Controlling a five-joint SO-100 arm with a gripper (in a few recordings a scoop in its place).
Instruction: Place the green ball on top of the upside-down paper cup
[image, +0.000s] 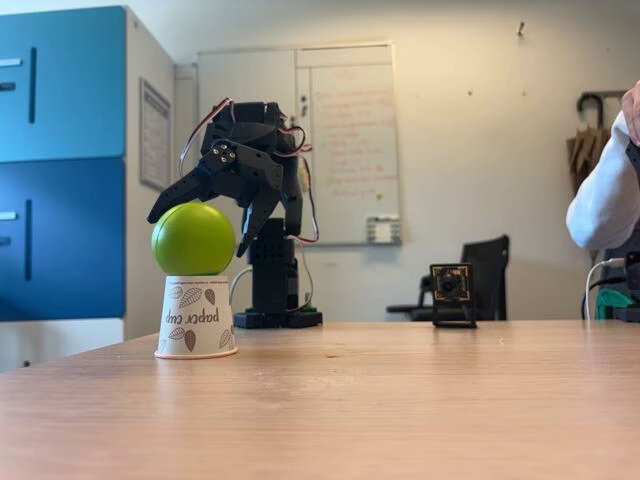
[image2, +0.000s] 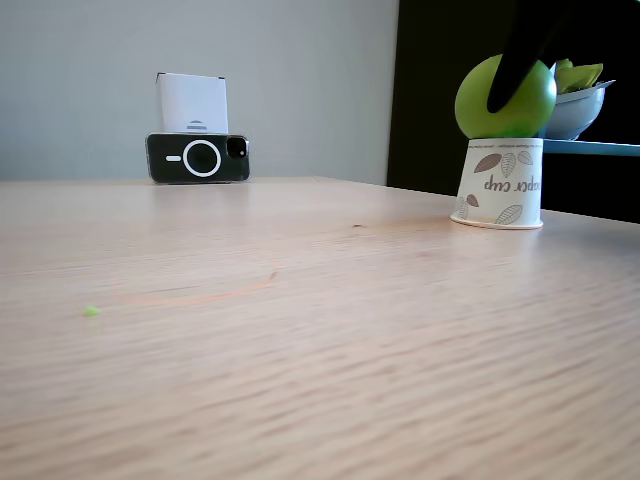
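Resting on the upturned base of the upside-down paper cup (image: 196, 317), the green ball (image: 192, 239) sits between the spread fingers of the black claw (image: 205, 230) just above it. Both fingers flank the ball; whether they grip it I cannot tell. Below, the cup stands on the wooden bench (image: 400, 400).

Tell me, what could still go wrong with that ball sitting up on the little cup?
The green ball looks wider than the upside-down paper cup it rests on, so a small nudge might roll it off. The pincer straddles the ball with its fingers close on both sides; pulling away could brush it. The cup also looks light, so a bump might tip it, ball and all.
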